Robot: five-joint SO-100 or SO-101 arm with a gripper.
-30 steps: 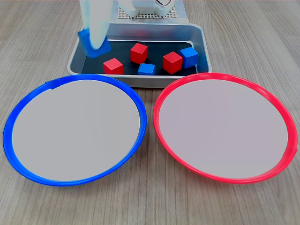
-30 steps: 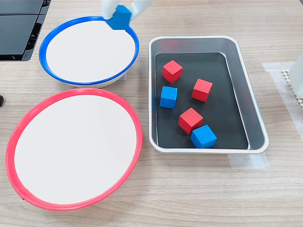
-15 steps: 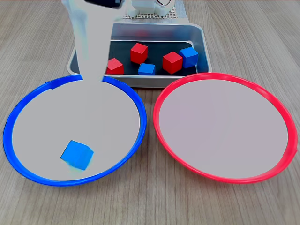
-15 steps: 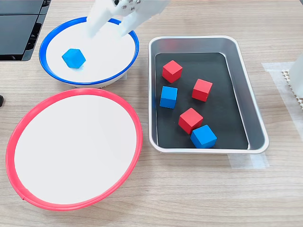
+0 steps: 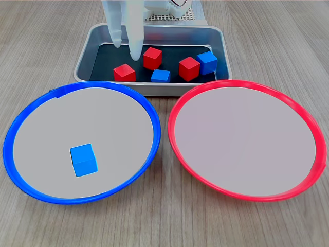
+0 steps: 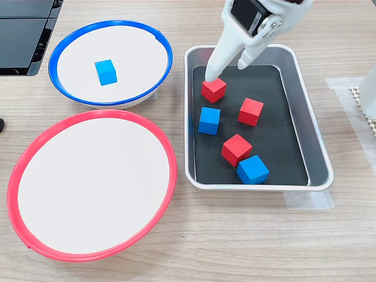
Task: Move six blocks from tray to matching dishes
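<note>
Since half a second ago the gripper [image 6: 226,69] has swung off the blue-rimmed dish [image 5: 31,119] and now hangs over the tray [image 6: 311,117]. Jaws spread wide, holding nothing. The longer fingertip [image 6: 210,73] sits right at the top edge of a red block [image 6: 213,89]; contact can't be told from either view.

The blue block [image 5: 84,160] in the blue dish has settled flat; it was tipped on a corner before. It lies well inside the rim, toward the first exterior view's lower left.

The tray contents are unchanged: three red, two blue. In the second exterior view a blue block [image 6: 209,120] sits just below the red one under the gripper, a second red [image 6: 251,111] lies toward the second exterior view's right, and a third red [image 6: 236,149] touches the other blue block [image 6: 253,169]. The red-rimmed dish [image 6: 23,157] holds no blocks.

The arm is cropped at the top in both exterior views. In the first exterior view the tray's near wall hides only the nearest blocks' bases.

The tray is brushed silver metal with rounded corners and a matte black floor. The dishes are round and shallow, with glossy rims and pale centres. The table [image 5: 288,46] is grey wood-grain.
</note>
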